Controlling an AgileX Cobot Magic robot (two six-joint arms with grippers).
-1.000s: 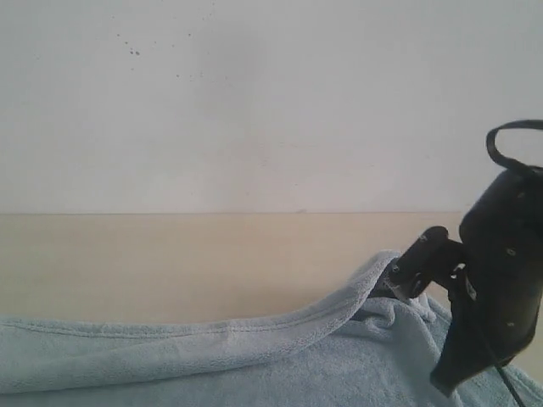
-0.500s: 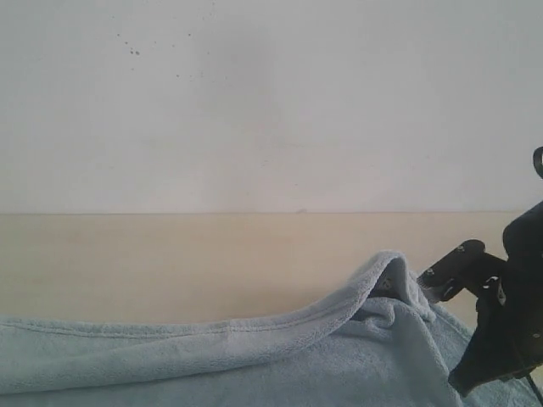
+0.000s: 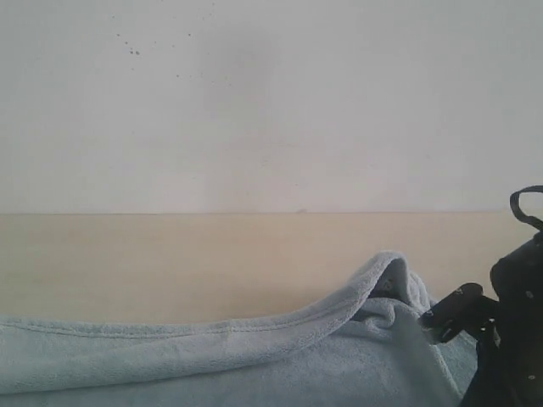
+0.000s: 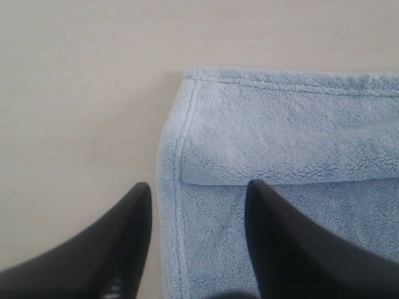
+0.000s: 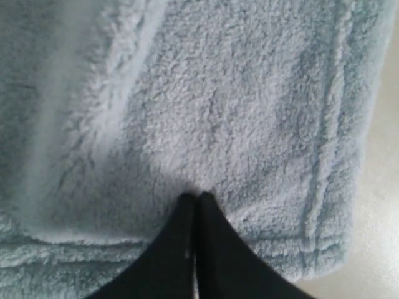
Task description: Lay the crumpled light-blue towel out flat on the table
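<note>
Hanging over towel [image 5: 237,112]: right tool [image 5: 197,198] closed, left tool [image 4: 198,185] parted.

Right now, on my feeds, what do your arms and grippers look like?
All black, no visible markings. The left gripper has two broad fingers tapering to rounded tips. The right gripper has slimmer fingers narrowing to points. In the exterior view the right arm is a bulky, slightly glossy housing with a thin black cable looped above it; the left arm is out of that view.
</note>
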